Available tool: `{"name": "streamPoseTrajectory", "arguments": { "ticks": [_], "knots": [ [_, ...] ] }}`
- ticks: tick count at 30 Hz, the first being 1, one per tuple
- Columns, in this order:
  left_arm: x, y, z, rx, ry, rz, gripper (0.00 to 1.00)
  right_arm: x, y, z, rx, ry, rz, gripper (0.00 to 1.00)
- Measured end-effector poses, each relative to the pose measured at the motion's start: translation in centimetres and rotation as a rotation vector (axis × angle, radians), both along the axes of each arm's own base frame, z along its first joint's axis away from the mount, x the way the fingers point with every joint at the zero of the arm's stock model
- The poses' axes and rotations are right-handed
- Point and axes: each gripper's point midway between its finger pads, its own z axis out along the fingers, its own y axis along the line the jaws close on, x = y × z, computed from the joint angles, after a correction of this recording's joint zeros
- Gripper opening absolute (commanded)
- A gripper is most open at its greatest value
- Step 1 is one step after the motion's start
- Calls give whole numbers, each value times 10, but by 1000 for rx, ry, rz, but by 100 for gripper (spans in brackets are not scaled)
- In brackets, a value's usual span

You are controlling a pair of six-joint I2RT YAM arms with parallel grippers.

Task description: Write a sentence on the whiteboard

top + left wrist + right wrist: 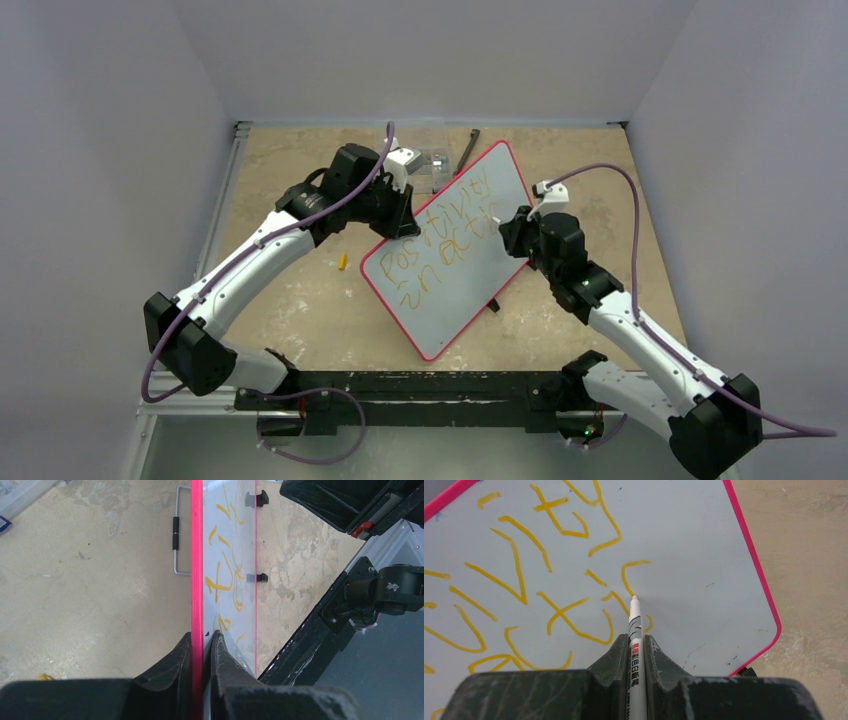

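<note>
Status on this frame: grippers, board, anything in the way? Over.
Left gripper shut on whiteboard edge. Right gripper shut on marker, tip on board. Sentence into second line. Nothing blocking it.

The left hand [204, 637] is pinching the whiteboard [247, 545] by its pink frame [197, 555], a finger pressing on each side. The board is running edge-on up the view, its white face showing the orange-yellow sentence [220, 585] too steeply to read. Two black feet [259, 578] are sticking out from its far edge. A metal handle [176, 532] is lying on the counter [90, 580] just beside the frame.
</note>
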Motion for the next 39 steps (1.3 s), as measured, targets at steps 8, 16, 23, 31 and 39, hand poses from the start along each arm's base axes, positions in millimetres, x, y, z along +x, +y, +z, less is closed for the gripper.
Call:
{"name": "streamPoseTrajectory", "arguments": {
  "ticks": [8,16,23,31,39],
  "knots": [
    [0,1,-1,3,1,2,0,-4,-4,-11,-2,19,-17,0],
    [0,1,-1,3,1,3,0,-2,-15,-22,-41,47,-71,0],
    [1,1,-2,4,1,5,0,7,-23,-24,-93,69,-123,0],
    [1,1,-2,5,1,6,0,21,-22,-11,-118,57,-135,0],
    [0,1,-1,5,1,6,0,28,-15,4,-101,34,-118,0]
  ]
}}
